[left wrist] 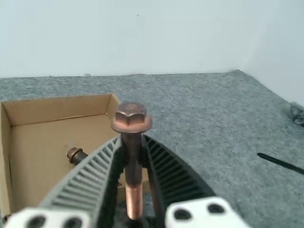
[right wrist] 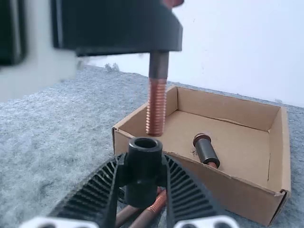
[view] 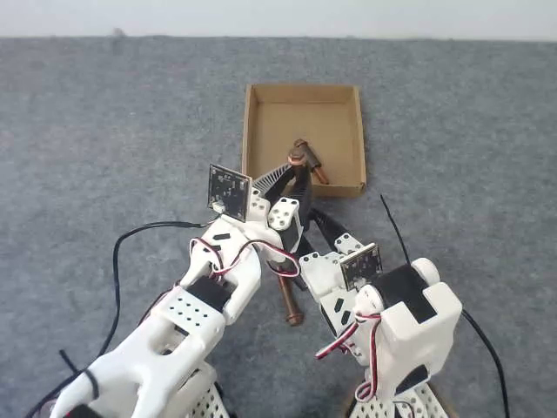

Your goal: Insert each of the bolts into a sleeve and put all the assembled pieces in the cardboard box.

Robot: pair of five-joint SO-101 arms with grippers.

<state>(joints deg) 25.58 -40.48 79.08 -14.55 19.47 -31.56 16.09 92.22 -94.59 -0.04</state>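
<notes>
Coppery threaded metal bolt (left wrist: 131, 145), matt black sleeve (right wrist: 144, 159), plain cardboard box (view: 287, 122), fuzzy grey carpet (view: 104, 113)

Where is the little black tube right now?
In the right wrist view, the short black sleeve stands upright in the right gripper, just under the threaded tip of the copper bolt, beside the brown cardboard box.

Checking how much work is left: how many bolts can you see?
4. The held bolt is upright in the left gripper, the sleeved bolt lies in the cardboard box, and two loose bolts lie on the carpet outside it. Others may be hidden.
</notes>
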